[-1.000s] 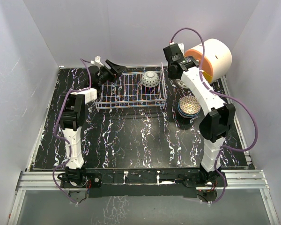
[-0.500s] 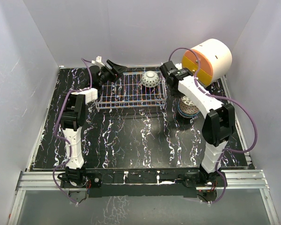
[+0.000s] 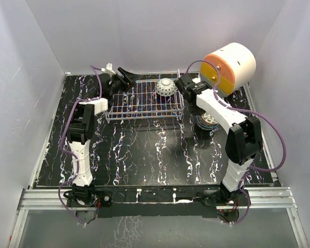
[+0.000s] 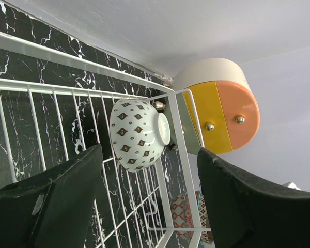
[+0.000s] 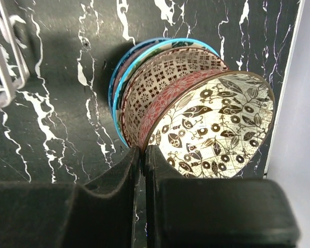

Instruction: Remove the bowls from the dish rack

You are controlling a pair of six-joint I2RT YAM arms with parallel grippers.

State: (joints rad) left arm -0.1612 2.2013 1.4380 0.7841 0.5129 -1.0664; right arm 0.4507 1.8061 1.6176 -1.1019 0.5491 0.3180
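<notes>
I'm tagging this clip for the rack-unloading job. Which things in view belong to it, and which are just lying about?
Belongs to the job:
- dish rack
- bowl, upside down in the rack's far right corner
- stack of bowls, beside the rack on its right

Just lying about:
- white cylinder with the orange-yellow face, at the far right

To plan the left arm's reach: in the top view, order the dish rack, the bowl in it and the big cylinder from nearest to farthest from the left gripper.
1. dish rack, its far left corner at the left gripper.
2. bowl, rack's far right corner.
3. cylinder, beyond the rack, far right.
</notes>
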